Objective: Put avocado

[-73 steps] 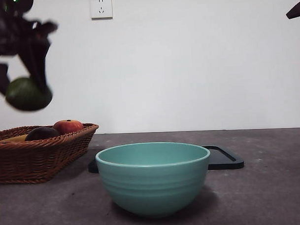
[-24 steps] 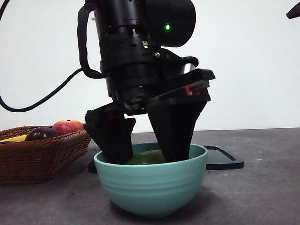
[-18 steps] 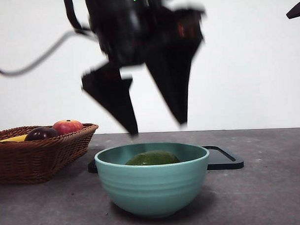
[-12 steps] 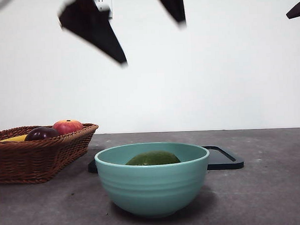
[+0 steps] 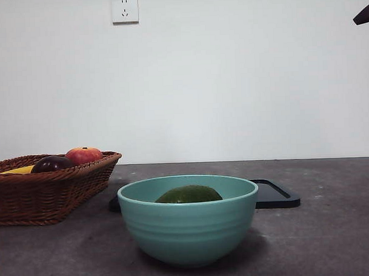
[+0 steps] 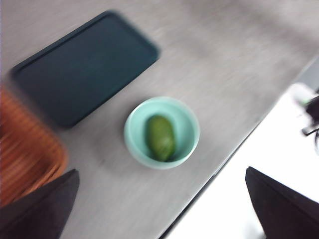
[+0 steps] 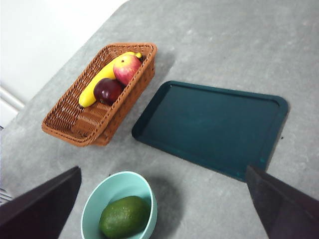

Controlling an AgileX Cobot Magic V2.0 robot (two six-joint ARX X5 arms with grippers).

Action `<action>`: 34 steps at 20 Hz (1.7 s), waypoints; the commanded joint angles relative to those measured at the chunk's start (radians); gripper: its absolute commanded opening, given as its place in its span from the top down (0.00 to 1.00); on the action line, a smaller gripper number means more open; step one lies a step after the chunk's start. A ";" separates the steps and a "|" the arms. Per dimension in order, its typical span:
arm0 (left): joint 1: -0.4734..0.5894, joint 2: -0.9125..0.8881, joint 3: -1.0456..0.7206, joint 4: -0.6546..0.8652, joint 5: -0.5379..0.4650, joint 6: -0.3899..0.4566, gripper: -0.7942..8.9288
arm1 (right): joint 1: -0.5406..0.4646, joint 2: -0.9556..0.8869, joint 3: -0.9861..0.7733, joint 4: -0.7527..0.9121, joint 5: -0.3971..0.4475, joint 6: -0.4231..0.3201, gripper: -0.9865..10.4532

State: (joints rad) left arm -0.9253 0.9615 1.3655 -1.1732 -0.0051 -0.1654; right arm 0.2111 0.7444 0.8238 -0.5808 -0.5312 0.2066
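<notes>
The dark green avocado [image 5: 188,195] lies inside the teal bowl [image 5: 189,228] at the middle of the table, with nothing touching it. From high above, the blurred left wrist view shows the avocado [image 6: 160,137] in the bowl [image 6: 133,144], and my left gripper [image 6: 161,172] is open and empty. My right gripper [image 7: 163,169] is also open and empty, high over the table, with the avocado [image 7: 124,216] and the bowl [image 7: 94,199] below it.
A wicker basket [image 5: 50,194] at the left holds a red apple [image 5: 84,155], a dark purple fruit [image 5: 51,163] and a banana [image 7: 99,79]. A dark flat tray [image 5: 274,195] lies behind the bowl. A black arm tip [image 5: 365,13] shows at the top right corner.
The gripper that stood in the bowl around the avocado let go, rose and left the front view. The avocado stayed in the bowl.
</notes>
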 commanded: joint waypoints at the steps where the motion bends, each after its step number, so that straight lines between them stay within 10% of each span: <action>1: -0.011 -0.056 -0.013 -0.009 -0.020 -0.032 0.37 | 0.005 0.003 0.016 -0.008 -0.004 -0.005 0.41; 13: -0.011 -0.505 -0.370 0.052 -0.045 -0.060 0.37 | 0.144 0.063 0.016 -0.048 0.019 0.023 0.41; 26: -0.011 -0.534 -0.370 0.051 -0.045 -0.052 0.37 | 0.457 0.631 0.314 -0.291 0.353 0.010 0.42; 34: -0.011 -0.534 -0.370 0.040 -0.045 -0.053 0.37 | 0.477 0.873 0.350 -0.333 0.353 -0.005 0.42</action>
State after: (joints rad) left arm -0.9260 0.4248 0.9886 -1.1397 -0.0471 -0.2234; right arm 0.6792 1.6024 1.1530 -0.9199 -0.1810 0.2127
